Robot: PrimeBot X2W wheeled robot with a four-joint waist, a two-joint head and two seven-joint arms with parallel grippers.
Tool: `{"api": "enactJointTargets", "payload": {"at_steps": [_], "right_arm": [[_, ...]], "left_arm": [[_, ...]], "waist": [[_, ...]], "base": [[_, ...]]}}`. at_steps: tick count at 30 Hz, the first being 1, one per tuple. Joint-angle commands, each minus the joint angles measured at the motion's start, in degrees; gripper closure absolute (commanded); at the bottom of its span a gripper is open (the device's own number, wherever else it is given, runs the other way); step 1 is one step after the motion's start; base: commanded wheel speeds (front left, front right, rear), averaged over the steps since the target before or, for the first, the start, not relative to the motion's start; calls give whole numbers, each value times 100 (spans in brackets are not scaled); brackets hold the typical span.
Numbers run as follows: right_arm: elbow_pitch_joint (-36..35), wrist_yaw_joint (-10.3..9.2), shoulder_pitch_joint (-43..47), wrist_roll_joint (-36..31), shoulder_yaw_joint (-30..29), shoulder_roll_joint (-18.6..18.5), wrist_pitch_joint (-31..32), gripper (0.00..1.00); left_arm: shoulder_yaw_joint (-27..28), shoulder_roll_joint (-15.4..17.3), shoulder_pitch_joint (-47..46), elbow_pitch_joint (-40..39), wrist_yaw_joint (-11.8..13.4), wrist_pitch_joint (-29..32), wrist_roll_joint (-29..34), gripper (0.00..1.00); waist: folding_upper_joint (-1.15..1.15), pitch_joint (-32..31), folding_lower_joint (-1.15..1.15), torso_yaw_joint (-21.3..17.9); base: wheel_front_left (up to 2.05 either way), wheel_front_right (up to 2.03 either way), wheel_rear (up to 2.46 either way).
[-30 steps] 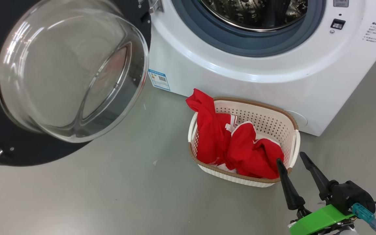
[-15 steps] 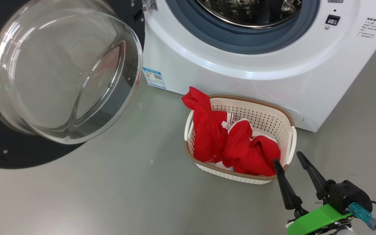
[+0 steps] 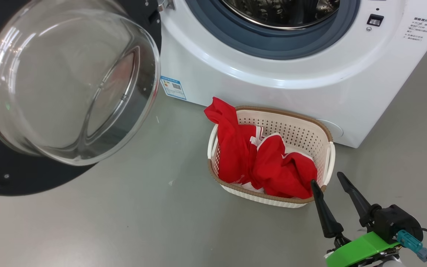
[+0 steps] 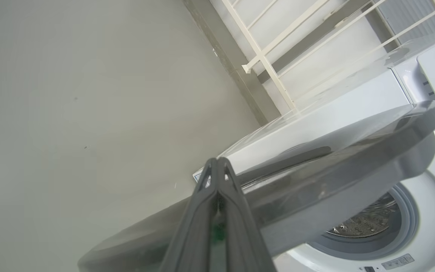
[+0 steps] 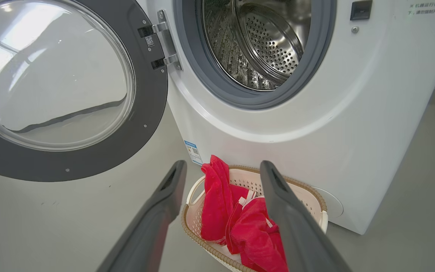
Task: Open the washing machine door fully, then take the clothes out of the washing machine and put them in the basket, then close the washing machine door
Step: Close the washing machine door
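One step looks left to do: shutting the washing machine door (image 3: 69, 85), which hangs swung wide at the left of the washing machine (image 3: 272, 85), its glass bowl bulging out above the floor (image 3: 143, 222). The drum (image 5: 263, 41) looks empty where it can be seen. The clothes (image 3: 269, 163) are heaped in the basket (image 3: 302, 133), which stands on the floor just beside the machine's front, below the opening. One red fold drapes over the basket's left rim, the side nearest the door's arc, so a low-sweeping door edge could snag it. The left gripper (image 4: 217, 160), jaws pressed together and empty, points at the door from close by. Whether it touches is unclear, and such narrow tips might slide off the glossy curve. The right gripper (image 3: 327, 178), jaws wide and empty, hovers by the basket's near right corner and could nudge it. Bare floor lies open in front and to the right.
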Motion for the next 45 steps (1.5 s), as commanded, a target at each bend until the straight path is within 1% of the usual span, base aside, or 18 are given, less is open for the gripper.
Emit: {"api": "enactJointTargets", "payload": {"at_steps": [1,5,7,9,10,20,23,30,33,38,42,45], "right_arm": [[-137,37,-137,-74,112,10,-37,0],[-147,37,-115,-76,84,18,-37,0],[-150,37,-113,-78,83,20,-37,0],[-158,37,-107,-81,70,24,-37,0],[-168,37,-95,-85,49,27,-37,0],[-180,37,-55,-97,-7,32,-37,0],[-184,37,-61,-96,-13,32,-37,0],[-201,37,-78,-101,-36,36,-37,0],[-210,37,-92,-102,-48,35,-37,0],[-226,37,-108,-109,-99,34,-37,0],[-238,37,-128,-122,-114,39,-37,0],[-240,37,-136,-123,-117,44,-37,0]], "left_arm": [[-18,386,178,-364,-33,292,-105,100],[-151,367,446,-833,-33,695,-307,100],[-174,372,519,-954,-33,769,-356,100],[-215,361,669,-1233,-33,950,-498,100],[-244,384,834,-1514,-33,1067,-604,100],[-412,413,1551,-3108,-33,1482,-1172,100],[-530,366,1695,-3615,-33,1588,-1327,100],[-841,120,1899,-4741,-33,1533,-1534,100],[-964,-16,1904,-5023,-33,1410,-1564,100],[-1221,-260,1811,-5337,-33,1289,-1638,100],[-1416,-425,1731,-5458,-33,1123,-1575,100],[-1475,-462,1732,-5445,-33,973,-1524,100]], "waist": [[0,-12,0,10],[0,-37,0,35],[0,-41,0,39],[0,-55,0,52],[0,-70,0,63],[0,-122,0,86],[0,-112,0,76],[0,-87,0,23],[0,-75,0,-13],[0,-49,0,-49],[0,-33,0,-85],[0,-33,0,-121]], "base": [[0,0,0],[0,0,0],[0,0,0],[0,0,0],[0,0,0],[0,0,0],[0,0,0],[0,0,0],[0,0,0],[0,0,0],[0,0,0],[0,0,0]]}}
